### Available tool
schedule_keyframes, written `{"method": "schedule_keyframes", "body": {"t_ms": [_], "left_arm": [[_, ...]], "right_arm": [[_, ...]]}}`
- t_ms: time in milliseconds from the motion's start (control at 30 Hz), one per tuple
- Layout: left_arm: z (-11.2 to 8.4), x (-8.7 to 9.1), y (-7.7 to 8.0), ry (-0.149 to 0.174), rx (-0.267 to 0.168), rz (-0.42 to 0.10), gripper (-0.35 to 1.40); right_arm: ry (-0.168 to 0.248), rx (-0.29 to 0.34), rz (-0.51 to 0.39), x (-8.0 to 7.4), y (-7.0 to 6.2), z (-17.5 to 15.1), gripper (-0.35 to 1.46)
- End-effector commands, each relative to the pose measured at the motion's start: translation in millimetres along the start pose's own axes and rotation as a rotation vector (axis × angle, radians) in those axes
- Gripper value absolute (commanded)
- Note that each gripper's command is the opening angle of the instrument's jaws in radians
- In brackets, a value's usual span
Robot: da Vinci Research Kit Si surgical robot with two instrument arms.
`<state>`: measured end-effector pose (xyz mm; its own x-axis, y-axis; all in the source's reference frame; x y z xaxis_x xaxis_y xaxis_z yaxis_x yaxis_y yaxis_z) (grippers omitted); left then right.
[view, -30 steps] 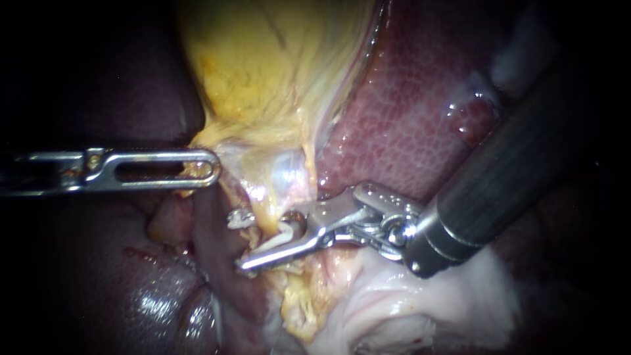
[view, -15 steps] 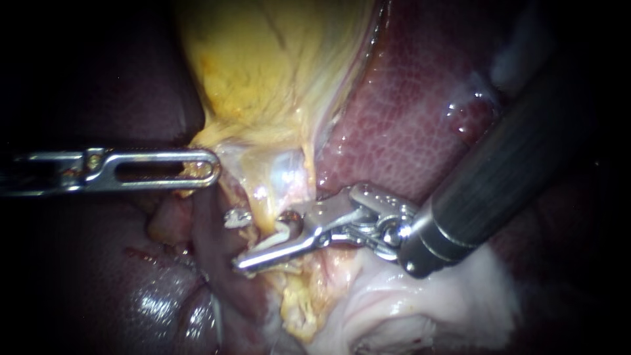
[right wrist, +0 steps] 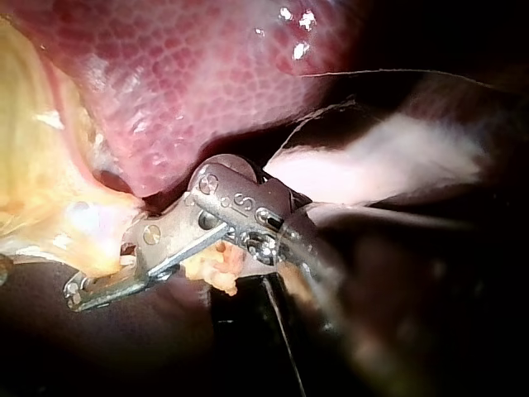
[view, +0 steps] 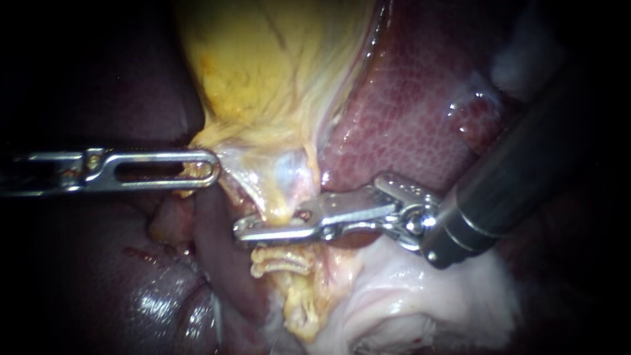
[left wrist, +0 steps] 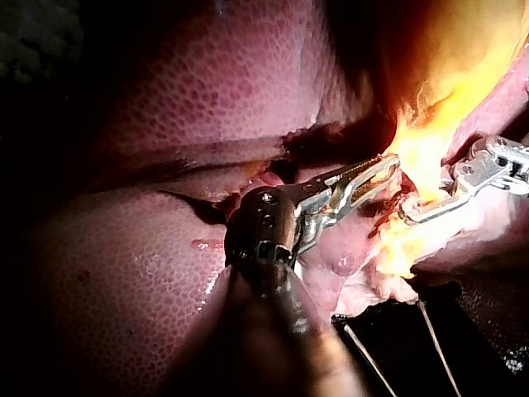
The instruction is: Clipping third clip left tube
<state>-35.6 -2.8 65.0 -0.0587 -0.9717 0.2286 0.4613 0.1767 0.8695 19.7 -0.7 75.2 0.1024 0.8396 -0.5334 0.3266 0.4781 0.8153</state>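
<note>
The step in hand appears to be the squeeze that sets the clip. The right instrument, a dark shaft with hinged silver jaws entering from the right of the frame, has its jaws pressed together across the pale yellow tube. The tube hangs at frame centre, below the yellow veined gallbladder and beside the mottled red liver. Any clip inside the jaws is hidden. The left instrument, with silver slotted jaws entering from the left edge, is clamped on the gallbladder's lower rim and holds it taut. Pale ridged bands just below the right jaws may be clips; this cannot be confirmed. The next move likely calls for opening the right jaws fully, then backing out along the shaft line without dragging the tube.
</note>
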Motion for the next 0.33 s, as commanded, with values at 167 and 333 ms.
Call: {"method": "schedule_keyframes", "body": {"t_ms": [167,333], "left_arm": [[0.0,0.0,0.0,0.0,0.0,0.0,-0.35],[0.0,0.0,0.0,0.0,0.0,0.0,-0.35]], "right_arm": [[0.0,0.0,0.0,-0.2,0.1,0.1,-0.35],[0.0,0.0,0.0,-0.2,0.1,0.0,-0.35]]}}
